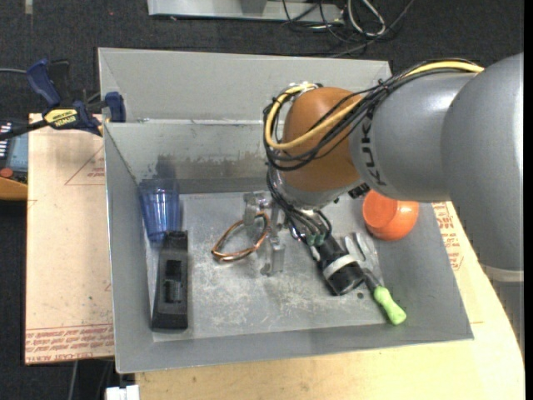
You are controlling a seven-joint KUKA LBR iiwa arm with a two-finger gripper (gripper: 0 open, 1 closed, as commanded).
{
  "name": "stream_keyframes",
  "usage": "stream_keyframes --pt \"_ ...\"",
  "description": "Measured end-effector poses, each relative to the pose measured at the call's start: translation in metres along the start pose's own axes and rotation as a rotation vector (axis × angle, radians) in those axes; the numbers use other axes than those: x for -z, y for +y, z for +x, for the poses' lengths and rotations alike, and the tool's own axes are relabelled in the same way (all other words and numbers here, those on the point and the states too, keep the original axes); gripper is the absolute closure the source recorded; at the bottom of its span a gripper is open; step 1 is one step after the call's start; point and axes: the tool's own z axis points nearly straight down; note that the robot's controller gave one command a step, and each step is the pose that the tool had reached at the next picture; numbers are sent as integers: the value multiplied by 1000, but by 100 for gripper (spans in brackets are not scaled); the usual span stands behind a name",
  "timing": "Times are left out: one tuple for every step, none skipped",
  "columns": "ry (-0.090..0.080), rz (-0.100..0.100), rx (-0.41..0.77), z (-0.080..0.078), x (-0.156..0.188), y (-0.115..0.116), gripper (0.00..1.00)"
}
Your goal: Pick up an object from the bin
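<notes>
**Presently: gripper set about copper loop, lift not yet made**

Presently the task is judged to be at the grasp stage, with nothing raised from the bin (250,311). The gripper (265,233) is seen low over the bin floor, to the right of the blue cup (160,211) and a little nearer the front wall. Its fingers (274,257) are seen standing apart, one to each side of the right end of a copper wire loop (229,258). No clamping on the wire can be made out, so the hand is recorded as open about the loop, not gripping it. Closing and lifting are judged to be what remains.

The loop is noted as a thin, bare, reddish wire bent into an uneven oval. It lies flat on the floor, right of the blue cup and just in front of it, and it is apart from the cup. So slender a thing is judged liable to slip or twist when pinched.

Other contents are recorded for completeness. A black block (171,283) lies directly in front of the blue cup. An orange cup (390,217), a black cylinder (340,273) and a green-handled tool (389,306) lie well to the blue cup's right, beyond the gripper.
</notes>
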Motion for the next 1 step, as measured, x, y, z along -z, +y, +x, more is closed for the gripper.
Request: stream_keyframes --pt "-3 0 361 -4 -36 16 0"
